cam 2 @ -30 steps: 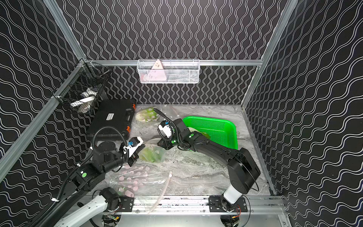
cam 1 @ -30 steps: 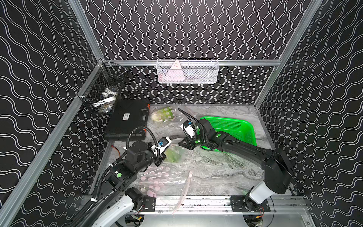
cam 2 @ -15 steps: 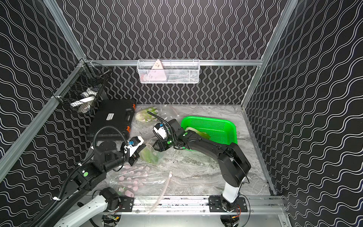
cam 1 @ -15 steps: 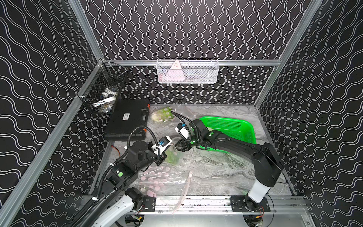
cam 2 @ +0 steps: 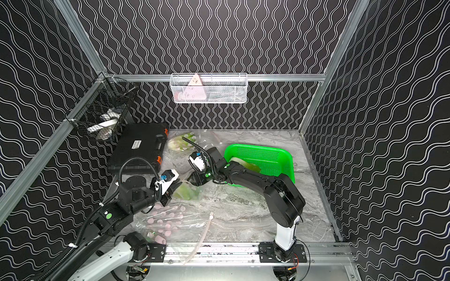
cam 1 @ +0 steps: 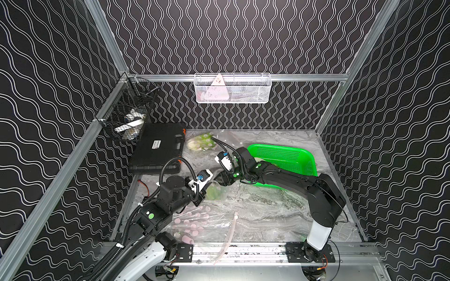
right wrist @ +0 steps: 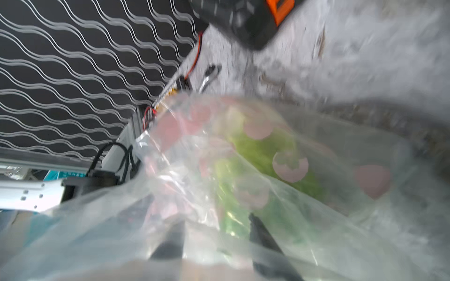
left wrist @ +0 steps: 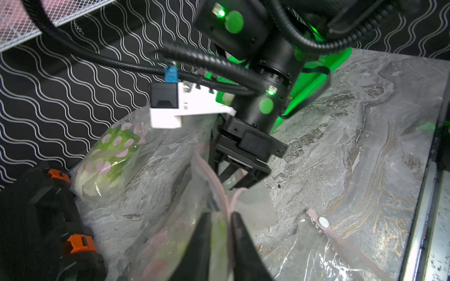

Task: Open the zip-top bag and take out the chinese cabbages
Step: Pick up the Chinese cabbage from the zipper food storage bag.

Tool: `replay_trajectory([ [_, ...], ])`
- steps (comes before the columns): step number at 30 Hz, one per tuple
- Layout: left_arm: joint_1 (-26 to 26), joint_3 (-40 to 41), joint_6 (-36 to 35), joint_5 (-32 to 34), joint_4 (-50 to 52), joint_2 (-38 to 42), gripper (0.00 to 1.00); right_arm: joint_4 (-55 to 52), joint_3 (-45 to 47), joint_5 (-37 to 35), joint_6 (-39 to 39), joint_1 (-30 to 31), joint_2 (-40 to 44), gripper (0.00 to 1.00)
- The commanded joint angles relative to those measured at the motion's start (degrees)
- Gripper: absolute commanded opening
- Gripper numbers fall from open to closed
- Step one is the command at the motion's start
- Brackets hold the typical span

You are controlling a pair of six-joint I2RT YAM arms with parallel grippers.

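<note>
Nearest, my left gripper (left wrist: 220, 215) stands slightly parted, with the pink zip strip (left wrist: 225, 204) running through the gap and nothing clamped. Just beyond, my right gripper (right wrist: 216, 221) is part open at the mouth of the zip-top bag (right wrist: 190, 170), empty. I'd pinch one lip with the left, then slide the right in low. The near cabbage (right wrist: 263, 155) lies inside, long axis running gripper to gripper; the base end is too blurred to call. At the back, the far cabbage (cam 1: 201, 143), bagged, points its white base at the black case (cam 1: 158, 148).
</note>
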State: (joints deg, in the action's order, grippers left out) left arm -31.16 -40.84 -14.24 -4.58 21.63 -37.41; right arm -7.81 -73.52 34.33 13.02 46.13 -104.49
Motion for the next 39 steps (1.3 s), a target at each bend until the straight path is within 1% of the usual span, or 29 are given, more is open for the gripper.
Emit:
replay_trajectory([
  [1,0.0,0.1,4.7,5.7,-3.3,-0.6,0.99,-1.0,1.5,3.3,-1.3,1.1,0.2,0.55],
  [2,0.0,0.1,5.3,6.9,-3.7,-0.8,0.99,-1.8,2.0,2.1,-1.6,1.3,0.0,0.57],
  [4,0.0,0.0,7.5,10.4,-4.6,-1.0,0.99,-1.0,3.7,0.1,-1.1,1.5,-0.3,0.57],
  [8,0.1,-1.9,14.2,21.8,-5.2,-3.4,0.99,-0.1,6.6,-4.9,-0.5,2.0,0.8,0.56],
  [10,0.1,-4.4,16.4,24.9,-2.6,-6.1,0.99,-1.0,7.3,-7.0,-1.3,2.8,1.4,0.55],
  [13,0.7,-10.1,19.0,26.1,5.4,-12.4,0.99,-1.0,8.2,-5.4,-2.0,4.2,2.7,0.54],
  [15,2.2,-13.5,20.6,24.7,9.2,-16.6,0.99,0.7,9.4,-2.8,-1.1,4.8,3.7,0.53],
  [18,5.4,-14.1,22.8,21.1,9.7,-18.8,0.99,5.4,12.1,2.7,1.1,5.5,5.0,0.50],
  [20,8.0,-13.3,24.7,18.2,8.8,-18.7,0.99,8.3,13.4,4.3,2.7,5.9,5.7,0.49],
  [23,12.5,-13.2,28.0,12.2,9.7,-20.6,0.95,9.6,13.8,5.0,3.8,6.6,5.6,0.49],
  [26,15.5,-14.6,29.4,6.4,12.8,-24.7,0.90,11.6,14.3,6.0,4.8,7.4,5.3,0.51],
  [30,17.7,-14.4,30.3,1.2,13.7,-28.8,0.87,14.2,14.3,7.9,5.9,9.0,4.6,0.56],
  [34,18.4,-13.2,31.9,-1.7,12.8,-31.4,0.81,17.0,14.0,6.1,8.6,10.3,2.7,0.58],
  [37,18.5,-12.1,33.2,-3.2,11.5,-32.2,0.79,19.7,14.2,2.2,11.6,11.3,0.8,0.59],
  [39,18.4,-11.8,34.0,-3.2,11.5,-33.0,0.77,21.6,14.8,-3.4,12.3,12.7,0.4,0.59],
])
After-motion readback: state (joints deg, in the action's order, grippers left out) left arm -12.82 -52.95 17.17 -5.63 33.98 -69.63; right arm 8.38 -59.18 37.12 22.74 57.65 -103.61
